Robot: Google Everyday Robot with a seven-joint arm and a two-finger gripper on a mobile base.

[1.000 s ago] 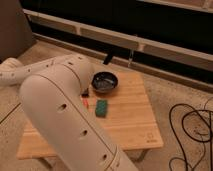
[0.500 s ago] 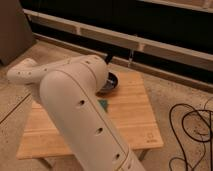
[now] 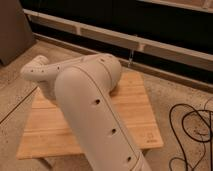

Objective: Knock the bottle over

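The bottle and the pincer (both hidden) sit behind the white arm (image 3: 95,110) over the wooden table (image 3: 135,110).

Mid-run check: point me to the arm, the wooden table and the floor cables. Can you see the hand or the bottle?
arm (image 3: 95,110), camera view: on its white shell.
wooden table (image 3: 135,107), camera view: on bare top, right of the arm.
cables (image 3: 192,127), camera view: on a black loop.
hand, bottle: neither shows; the arm blocks the view.
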